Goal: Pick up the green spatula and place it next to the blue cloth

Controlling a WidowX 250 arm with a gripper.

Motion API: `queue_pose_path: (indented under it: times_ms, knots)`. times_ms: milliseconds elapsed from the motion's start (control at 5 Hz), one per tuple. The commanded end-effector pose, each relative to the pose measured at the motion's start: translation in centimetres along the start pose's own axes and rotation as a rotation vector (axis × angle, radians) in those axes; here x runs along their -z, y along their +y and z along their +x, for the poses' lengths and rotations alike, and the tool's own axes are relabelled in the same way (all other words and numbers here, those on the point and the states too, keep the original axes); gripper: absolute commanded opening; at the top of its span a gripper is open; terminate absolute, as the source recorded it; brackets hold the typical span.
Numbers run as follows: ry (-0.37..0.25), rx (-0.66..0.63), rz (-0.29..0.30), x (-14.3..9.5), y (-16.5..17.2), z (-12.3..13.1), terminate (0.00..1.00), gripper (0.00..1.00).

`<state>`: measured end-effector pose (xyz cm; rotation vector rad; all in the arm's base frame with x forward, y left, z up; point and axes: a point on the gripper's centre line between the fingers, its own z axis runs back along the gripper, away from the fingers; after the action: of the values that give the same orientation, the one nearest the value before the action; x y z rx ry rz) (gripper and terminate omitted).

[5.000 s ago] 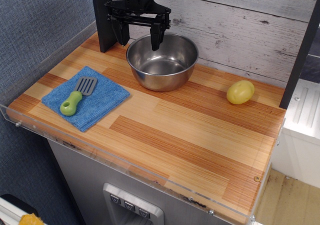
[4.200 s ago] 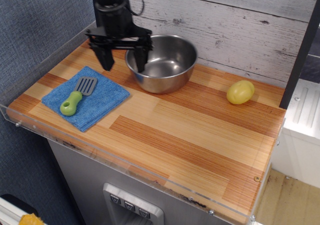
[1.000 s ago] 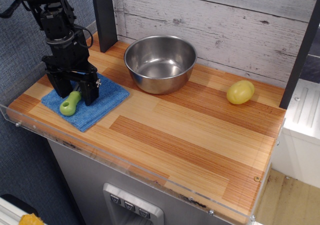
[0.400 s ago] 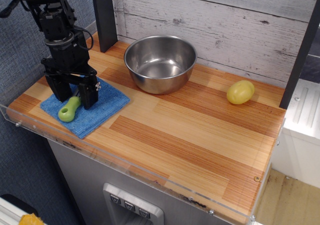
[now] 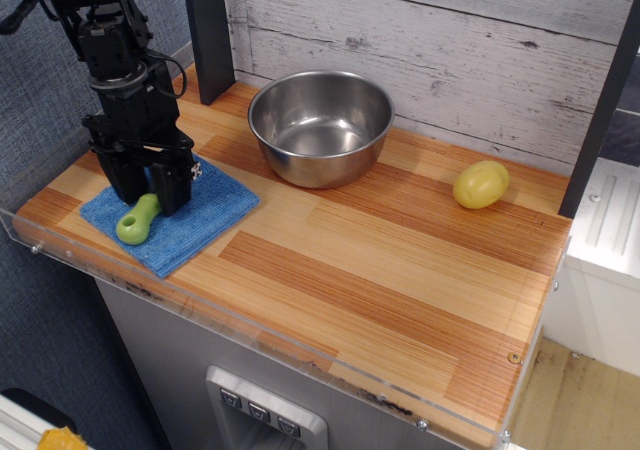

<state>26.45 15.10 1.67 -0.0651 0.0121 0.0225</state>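
The green spatula (image 5: 136, 223) lies on the blue cloth (image 5: 207, 213) at the front left of the wooden counter. Only its lime-green handle shows; the grey blade is hidden behind my gripper. My gripper (image 5: 150, 198) points straight down onto the cloth, its two black fingers close on either side of the spatula's neck, closed on it. The spatula still rests on the cloth.
A steel bowl (image 5: 321, 126) stands at the back middle. A yellow-green potato-shaped lump (image 5: 481, 184) lies at the back right. A dark post (image 5: 207, 30) rises at the back left. A clear plastic lip (image 5: 250, 330) runs along the counter's front edge.
My gripper came from over the bowl to the cloth and lowered over the spatula. In the last half second its fingers drew together around the spatula; the cloth shifted slightly.
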Motion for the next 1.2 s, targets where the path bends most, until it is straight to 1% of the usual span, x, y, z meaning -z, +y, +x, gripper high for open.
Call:
queue_pose_path:
  times_ms: [0,200,400,600,800,1000]
  knots:
    - [-0.059,-0.010,0.030,-2.0,0.7,0.5,0.00,0.00]
    - [-0.058,-0.007,0.029,-2.1,0.5,0.7,0.00,0.00]
    - [-0.090,-0.098,0.069,-5.2,-2.1,0.1,0.00,0.00]
    - [-0.142,-0.142,0.143,-9.2,-7.7,-1.0,0.00,0.00]
    - [-0.172,-0.026,0.110,-10.1,-12.5,-3.2,0.00,0.00]
    - [-0.078,0.057,0.083,-7.7,-17.1,-3.7,0.00,0.00]
